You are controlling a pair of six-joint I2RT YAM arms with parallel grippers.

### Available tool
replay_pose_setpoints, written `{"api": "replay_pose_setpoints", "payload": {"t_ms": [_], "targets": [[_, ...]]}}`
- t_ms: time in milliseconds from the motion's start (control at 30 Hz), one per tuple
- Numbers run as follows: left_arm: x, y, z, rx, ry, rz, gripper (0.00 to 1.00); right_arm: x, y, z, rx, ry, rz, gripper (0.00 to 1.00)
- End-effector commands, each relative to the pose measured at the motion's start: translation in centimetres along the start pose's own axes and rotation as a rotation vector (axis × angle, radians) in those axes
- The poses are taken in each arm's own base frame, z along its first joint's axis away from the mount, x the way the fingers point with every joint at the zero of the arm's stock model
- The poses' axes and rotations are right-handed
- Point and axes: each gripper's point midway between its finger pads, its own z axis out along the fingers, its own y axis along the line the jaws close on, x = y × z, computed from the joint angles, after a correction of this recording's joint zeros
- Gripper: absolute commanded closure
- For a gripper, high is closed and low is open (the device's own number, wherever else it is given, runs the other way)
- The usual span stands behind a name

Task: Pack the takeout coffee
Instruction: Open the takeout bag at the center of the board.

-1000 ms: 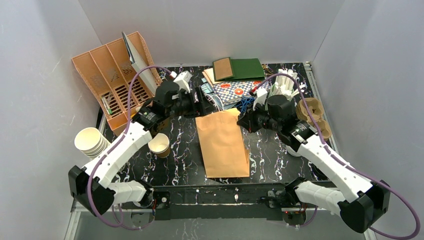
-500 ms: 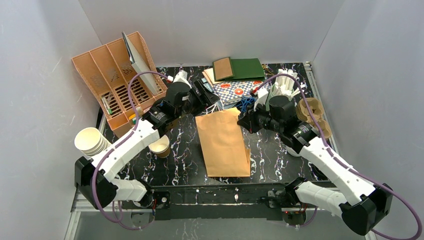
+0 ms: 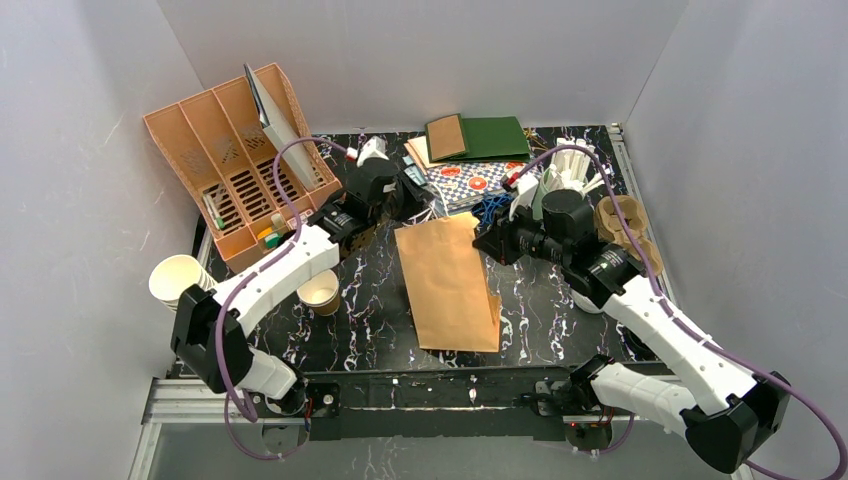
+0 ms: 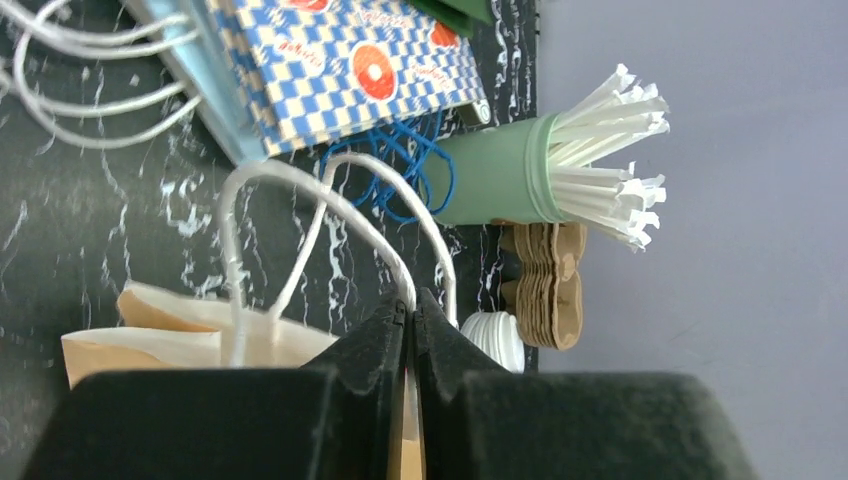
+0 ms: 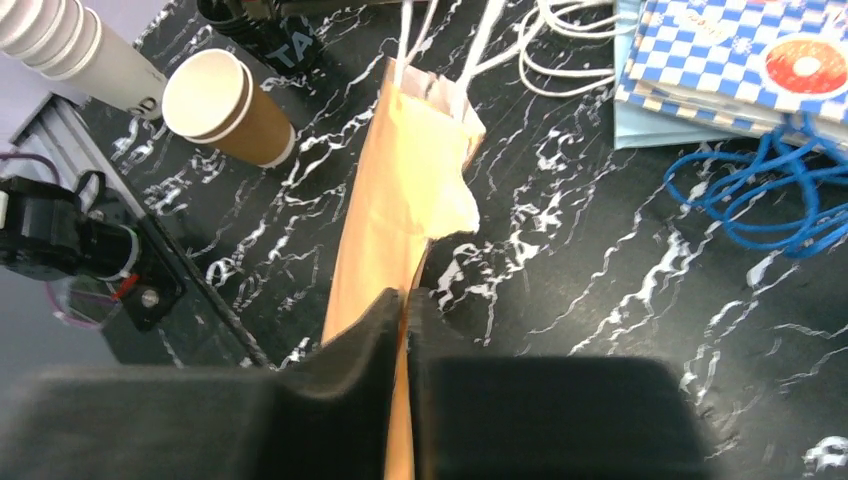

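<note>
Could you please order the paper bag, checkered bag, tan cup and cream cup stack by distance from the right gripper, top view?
1. Paper bag, its right edge pinched in the right gripper.
2. Checkered bag, just behind.
3. Tan cup, left of the bag.
4. Cream cup stack, far left.

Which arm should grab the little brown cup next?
Probably the left. The cup stands beside the left arm, and the paper bag lies between it and the right fingers. The left fingers must first release the bag's handle.
</note>
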Motion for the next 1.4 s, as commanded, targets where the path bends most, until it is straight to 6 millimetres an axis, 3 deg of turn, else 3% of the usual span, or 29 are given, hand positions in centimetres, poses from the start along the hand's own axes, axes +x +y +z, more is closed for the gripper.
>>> {"api": "replay_pose_setpoints", "payload": {"t_ms": [0, 33, 100, 167, 267, 400, 600, 833, 1100, 1367], "targets": [[-3.6, -6.4, -1.0, 0.182, -0.087, 0.135, 1.00, -3.9, 0.7, -1.4, 0.011, -0.096, -0.043, 0.54], [-3.8, -8.0, -1.4, 0.232, -0.073, 0.183, 1.00, -4.3, 0.5, -1.6, 0.034, -0.101, -0.035, 0.37], [-3.8, -10.7, -2.4, 0.339, -0.042, 0.275, 1.00, -5.2, 0.1, -2.0, 0.078, -0.102, -0.014, 0.21], [-3.6, -12.0, -3.3, 0.403, -0.022, 0.331, 1.00, -6.2, -0.2, -2.6, 0.122, -0.102, 0.011, 0.16], [-2.2, -10.9, -3.8, 0.419, 0.019, 0.387, 1.00, -7.3, -0.1, -3.3, 0.150, -0.092, 0.063, 0.09], [-0.1, -9.3, -4.0, 0.458, 0.062, 0.404, 1.00, -8.7, -0.5, -3.6, 0.200, -0.115, 0.128, 0.07], [1.7, -7.5, -4.9, 0.505, 0.087, 0.409, 1.00, -8.6, -1.9, -2.1, 0.259, -0.115, 0.163, 0.11], [2.5, -5.5, -5.8, 0.477, 0.083, 0.406, 1.00, -4.6, -4.0, -0.2, 0.345, 0.025, 0.210, 0.10], [1.8, -6.8, -7.3, 0.511, 0.082, 0.433, 1.00, -1.7, -5.1, -0.2, 0.382, -0.019, 0.278, 0.14], [1.6, -7.7, -8.2, 0.537, 0.097, 0.449, 1.00, 1.0, -6.8, 2.2, 0.472, -0.021, 0.503, 0.11]]}}
